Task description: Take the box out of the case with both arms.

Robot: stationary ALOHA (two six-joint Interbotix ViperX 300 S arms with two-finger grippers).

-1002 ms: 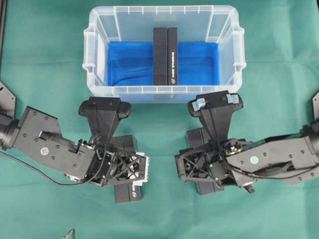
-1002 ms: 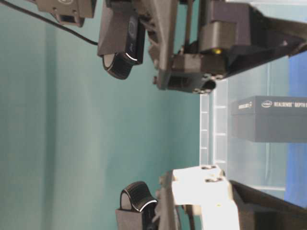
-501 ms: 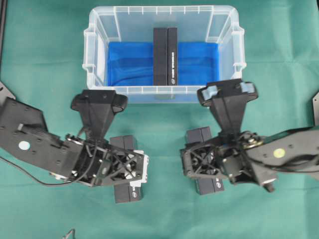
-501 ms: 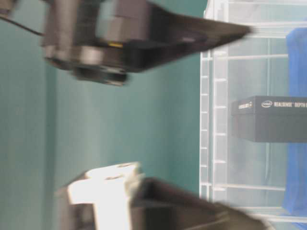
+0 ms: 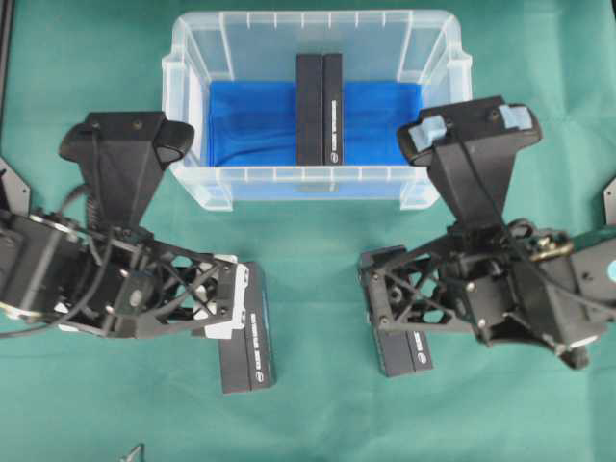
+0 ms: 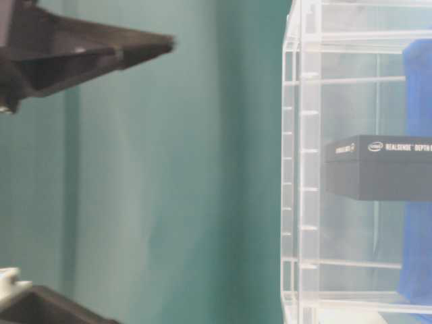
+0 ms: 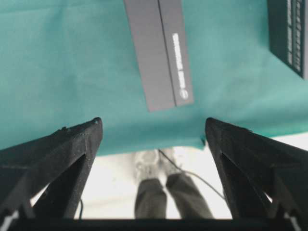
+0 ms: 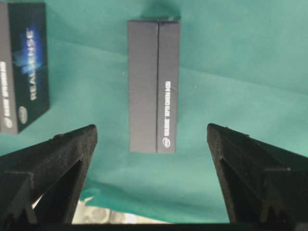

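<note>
The case (image 5: 183, 106) is a clear bin with a blue liner at the back middle. It also shows in the table-level view (image 6: 300, 169). A black box (image 5: 319, 109) stands on edge inside it, and shows through the wall (image 6: 378, 167). My left gripper (image 5: 217, 308), with white pads, hangs in front of the case to the left, open and empty (image 7: 153, 122). My right gripper (image 5: 385, 303) hangs in front to the right, open and empty (image 8: 151, 127). Both are well outside the case.
Two more black boxes lie on the green cloth: one under my left gripper (image 5: 247, 337) (image 7: 161, 53), one under my right gripper (image 5: 399, 342) (image 8: 154, 86). The table's front edge shows just beyond them in the wrist views.
Both arms have risen away from the cloth and spread a little outward. Their camera mounts now overlap the case's front corners. The box in the case has not moved.
</note>
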